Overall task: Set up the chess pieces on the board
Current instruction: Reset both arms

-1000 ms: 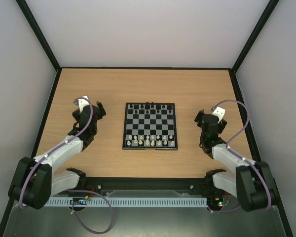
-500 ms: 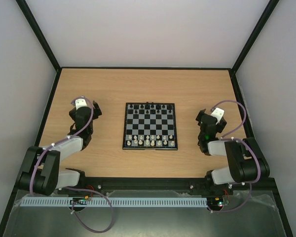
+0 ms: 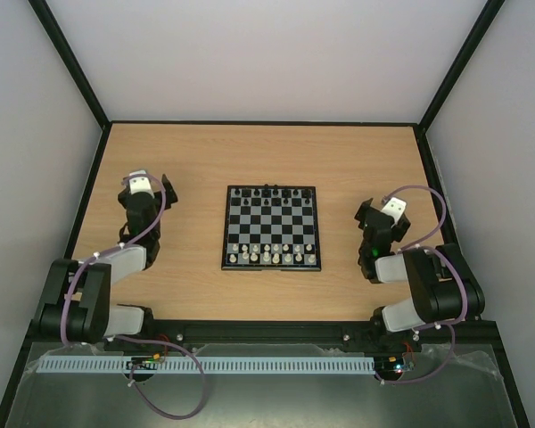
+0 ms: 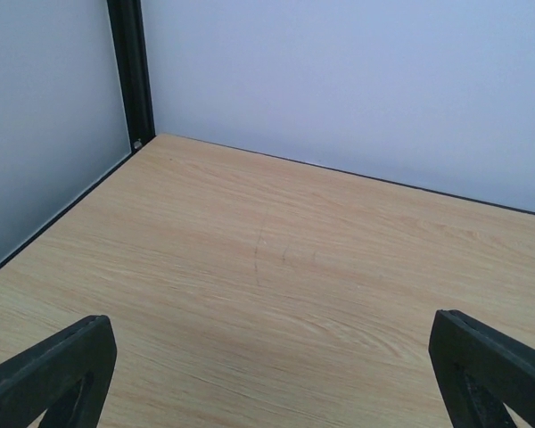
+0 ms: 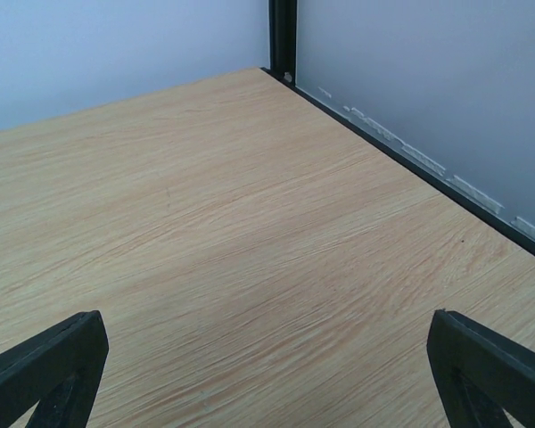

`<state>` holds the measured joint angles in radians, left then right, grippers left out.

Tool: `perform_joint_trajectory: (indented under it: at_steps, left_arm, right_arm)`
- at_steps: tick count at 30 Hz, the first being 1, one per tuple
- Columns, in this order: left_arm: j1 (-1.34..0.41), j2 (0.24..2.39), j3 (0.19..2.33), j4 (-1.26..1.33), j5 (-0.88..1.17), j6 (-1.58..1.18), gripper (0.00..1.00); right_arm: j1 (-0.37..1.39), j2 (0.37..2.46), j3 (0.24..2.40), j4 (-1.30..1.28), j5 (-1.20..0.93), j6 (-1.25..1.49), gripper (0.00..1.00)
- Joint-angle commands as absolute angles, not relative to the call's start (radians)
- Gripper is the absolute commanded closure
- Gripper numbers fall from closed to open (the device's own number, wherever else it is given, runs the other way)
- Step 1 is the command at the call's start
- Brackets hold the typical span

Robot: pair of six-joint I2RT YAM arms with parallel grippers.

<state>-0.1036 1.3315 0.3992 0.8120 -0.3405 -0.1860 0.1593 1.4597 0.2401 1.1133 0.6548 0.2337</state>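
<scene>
The board (image 3: pixel 272 223) lies in the middle of the table in the top view. Several whitish chess pieces (image 3: pixel 273 255) stand in its two near rows, and tiny black pieces (image 3: pixel 272 192) line its far row. My left gripper (image 3: pixel 146 187) is well left of the board, and my right gripper (image 3: pixel 380 210) is off its right side. In the wrist views the left gripper (image 4: pixel 267 374) and right gripper (image 5: pixel 267 370) both stand wide open over bare wood. Neither wrist view shows the board or any piece.
Black frame posts and pale walls enclose the wooden table (image 3: pixel 267 152). The left wrist view faces the far left corner post (image 4: pixel 129 71); the right wrist view faces the far right corner post (image 5: pixel 283 36). Both arms are folded back near their bases.
Both arms have folded back toward their bases. The left gripper has drifted left, away from the board, and the right one has settled slightly nearer. Both stay open and the pieces have not moved.
</scene>
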Motion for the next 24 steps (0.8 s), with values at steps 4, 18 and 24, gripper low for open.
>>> perform_joint_trajectory:
  at_steps: [4, 18, 24]
  left_arm:
    - [-0.007, 1.317, 0.362, 0.918, -0.163, -0.157, 0.01]
    - [0.008, 1.264, 0.135, 1.165, -0.068, -0.11, 0.01]
    - [0.008, 1.311, 0.176, 1.131, -0.112, -0.114, 0.01]
  right_arm:
    - [0.155, 1.411, 0.134, 1.333, 0.642, 0.214, 0.01]
    - [0.155, 1.438, 0.101, 1.419, 0.486, 0.135, 0.01]
    - [0.154, 1.48, 0.125, 1.406, 0.432, 0.121, 0.01]
